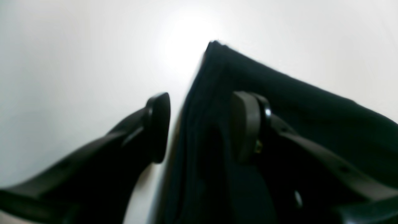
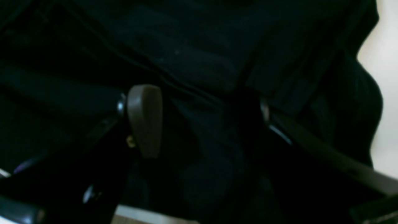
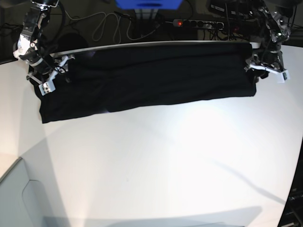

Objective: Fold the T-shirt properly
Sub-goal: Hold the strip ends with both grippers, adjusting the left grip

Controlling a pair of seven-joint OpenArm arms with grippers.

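The black T-shirt (image 3: 147, 78) lies as a long band across the far part of the white table (image 3: 165, 161), plain side showing. My left gripper (image 3: 259, 66) is at the shirt's right end. In the left wrist view the left gripper (image 1: 202, 127) is open: one pad (image 1: 158, 127) is over bare table, the other over cloth, and the layered edge of the T-shirt (image 1: 211, 93) runs between them. My right gripper (image 3: 47, 78) is at the shirt's left end. Up close the right gripper (image 2: 205, 121) has its fingers spread wide over dark folds of the T-shirt (image 2: 186, 56).
Behind the table's far edge (image 3: 142, 45) are a power strip (image 3: 199, 22), loose cables (image 3: 109, 26) and a blue object (image 3: 147, 4). A grey surface (image 3: 19, 198) sits at the near left corner.
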